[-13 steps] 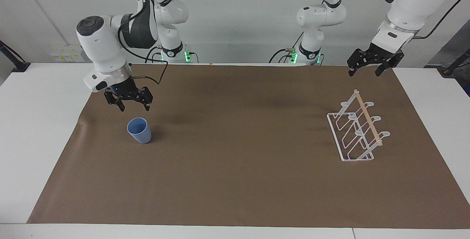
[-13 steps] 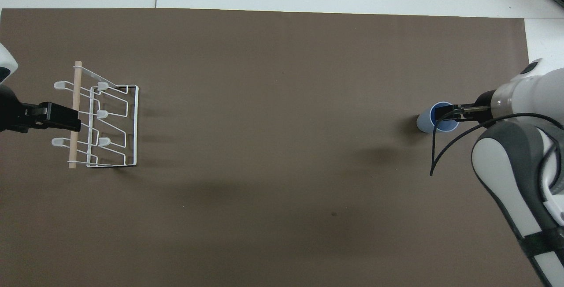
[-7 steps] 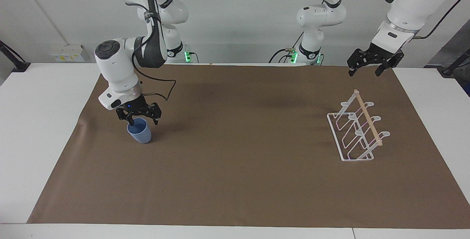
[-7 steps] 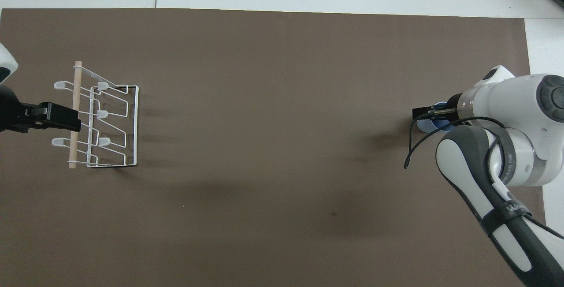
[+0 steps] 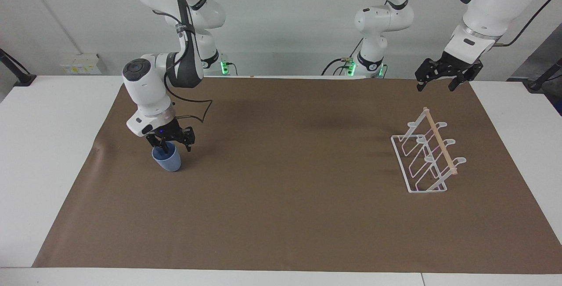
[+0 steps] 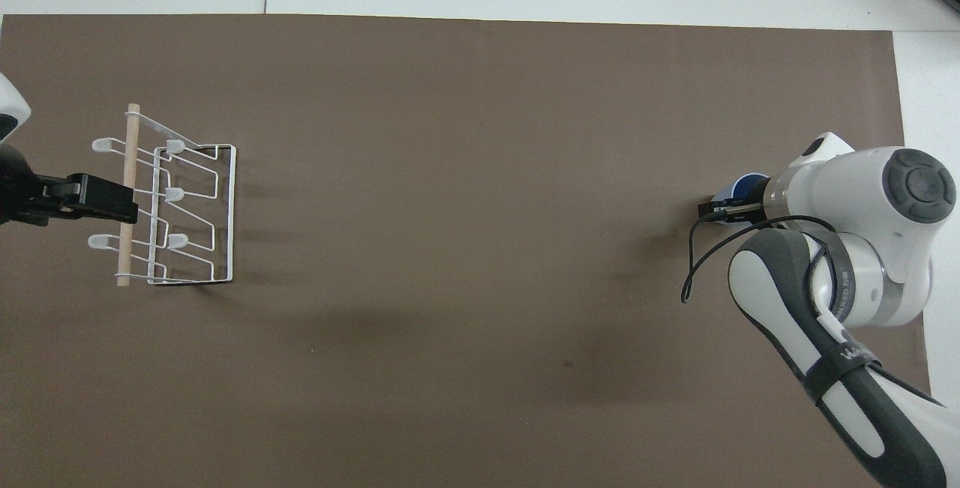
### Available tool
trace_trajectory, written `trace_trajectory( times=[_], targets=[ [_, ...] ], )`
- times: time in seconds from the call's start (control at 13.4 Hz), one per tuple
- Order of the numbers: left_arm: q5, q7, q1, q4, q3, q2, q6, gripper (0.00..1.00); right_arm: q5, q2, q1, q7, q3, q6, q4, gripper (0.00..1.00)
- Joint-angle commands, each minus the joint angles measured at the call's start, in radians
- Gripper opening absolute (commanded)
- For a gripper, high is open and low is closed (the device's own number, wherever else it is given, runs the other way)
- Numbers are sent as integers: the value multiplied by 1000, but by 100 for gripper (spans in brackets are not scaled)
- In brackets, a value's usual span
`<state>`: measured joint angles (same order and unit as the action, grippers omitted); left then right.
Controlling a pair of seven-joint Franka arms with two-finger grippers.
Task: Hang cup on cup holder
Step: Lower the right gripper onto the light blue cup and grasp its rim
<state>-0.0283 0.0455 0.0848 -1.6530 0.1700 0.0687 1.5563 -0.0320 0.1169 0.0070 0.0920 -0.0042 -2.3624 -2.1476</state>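
The cup [image 5: 167, 159] is light blue and stands upright on the brown mat [image 5: 290, 180], toward the right arm's end of the desk [image 5: 52, 154]. The right hand [image 5: 169, 142] is right at the cup's mouth, coming down on it from above. One finger appears to dip inside the rim while the other sits outside the wall on the side facing the rack, so the rim lies between them. Whether the fingers already press on the wall cannot be told; the hand is partly closed around the rim, and the cup's base rests on the mat. In the overhead view the right hand [image 6: 721, 209] and its wrist cover most of the cup [image 6: 739, 190], leaving only a sliver of blue rim showing. A black cable loops out from the wrist over the mat.

The rack [image 5: 426, 156] stands well apart from that hand, at the left arm's end of the mat. It is a white wire frame, slanted, with rounded pegs and a light wooden rod along its top. No cup hangs on it.

The left hand [image 5: 443, 81] waits in the air above the mat's edge, over the desk close to the rack, with its fingers spread open and nothing between them. From overhead the left hand [image 6: 97, 199] overlaps the rack's [image 6: 187, 211] wooden rod.
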Motion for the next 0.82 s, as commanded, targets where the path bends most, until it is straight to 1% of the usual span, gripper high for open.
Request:
trace_trajectory(
  times=[0.0, 0.22, 0.52, 0.59, 0.74],
  targets=[
    [-12, 1, 4, -33, -3, 29, 14, 100, -25, -16, -5, 31, 3, -17, -21, 0],
    [-12, 1, 4, -33, -3, 29, 16, 100, -25, -16, -7, 31, 3, 6, -18, 0],
    [-12, 1, 4, -31, -3, 29, 16, 100, -37, -11, -9, 40, 4, 136, 41, 0],
    [-12, 1, 4, -33, -3, 29, 16, 100, -83, -10, -7, 67, 4, 156, 49, 0],
    [-12, -1, 4, -33, -3, 29, 16, 100, -260, -13, -7, 220, 6, 199, 66, 0]
  ],
)
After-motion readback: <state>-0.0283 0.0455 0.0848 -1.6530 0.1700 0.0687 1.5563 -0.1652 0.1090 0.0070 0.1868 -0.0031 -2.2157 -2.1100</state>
